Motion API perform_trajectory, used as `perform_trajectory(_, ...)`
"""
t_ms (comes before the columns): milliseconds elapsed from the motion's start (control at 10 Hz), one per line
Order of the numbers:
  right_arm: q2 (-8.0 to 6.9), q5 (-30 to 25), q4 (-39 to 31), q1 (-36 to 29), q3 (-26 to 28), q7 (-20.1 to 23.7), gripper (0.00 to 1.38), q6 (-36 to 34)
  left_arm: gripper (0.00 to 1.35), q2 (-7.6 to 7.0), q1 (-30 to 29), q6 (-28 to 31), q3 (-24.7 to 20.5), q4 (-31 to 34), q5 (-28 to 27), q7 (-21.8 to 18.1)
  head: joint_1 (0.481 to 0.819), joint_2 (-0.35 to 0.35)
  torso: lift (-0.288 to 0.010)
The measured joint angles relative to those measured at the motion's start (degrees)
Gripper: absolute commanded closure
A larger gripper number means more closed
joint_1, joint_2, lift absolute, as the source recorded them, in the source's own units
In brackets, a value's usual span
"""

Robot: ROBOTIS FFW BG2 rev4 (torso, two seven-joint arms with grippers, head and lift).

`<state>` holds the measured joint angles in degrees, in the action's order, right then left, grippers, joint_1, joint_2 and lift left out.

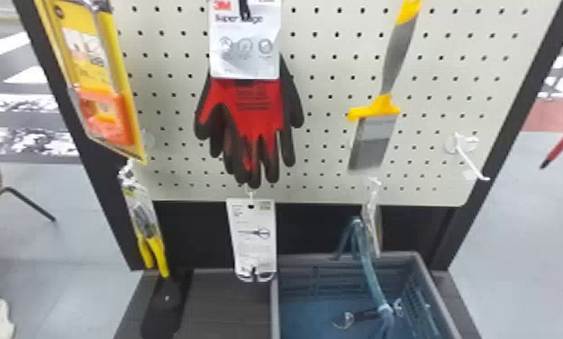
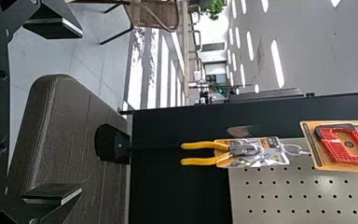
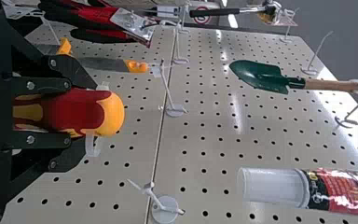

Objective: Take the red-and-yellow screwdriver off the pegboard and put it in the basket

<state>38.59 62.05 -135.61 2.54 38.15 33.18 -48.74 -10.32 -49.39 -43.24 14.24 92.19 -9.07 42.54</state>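
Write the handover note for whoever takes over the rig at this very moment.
Right gripper: shut on the handle of the red-and-yellow screwdriver.
Left gripper: open, nothing between its fingers, near the low end of the rack.
Job's things: the screwdriver's red shaft shows past the pegboard's right edge in the head view; the basket sits below the board.
Done: screwdriver gripped and, it seems, off the board.
Left: bring it over the basket, lower it in, let go.

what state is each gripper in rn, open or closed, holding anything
Left gripper: open, fingers wide apart, holding nothing.
Right gripper: closed on the handle of the red-and-yellow screwdriver.
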Motion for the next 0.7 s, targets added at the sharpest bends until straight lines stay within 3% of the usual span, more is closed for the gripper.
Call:
perform_trajectory(300,-5.53,0.5,-0.9,-3.0,1.3,-1.4,1.07,0.7,0.14,-0.03,-0.1,-0.1,0.0,0.0,0.1,0.0,0.549,0.0,-0.1)
perform_trajectory(700,-14.25,-3.7,-0.6,-5.1,1.3,0.2,1.07,2.7,0.14,-0.14,0.0,-0.3,0.2,0.0,0.3,0.0,0.549,0.0,-0.1)
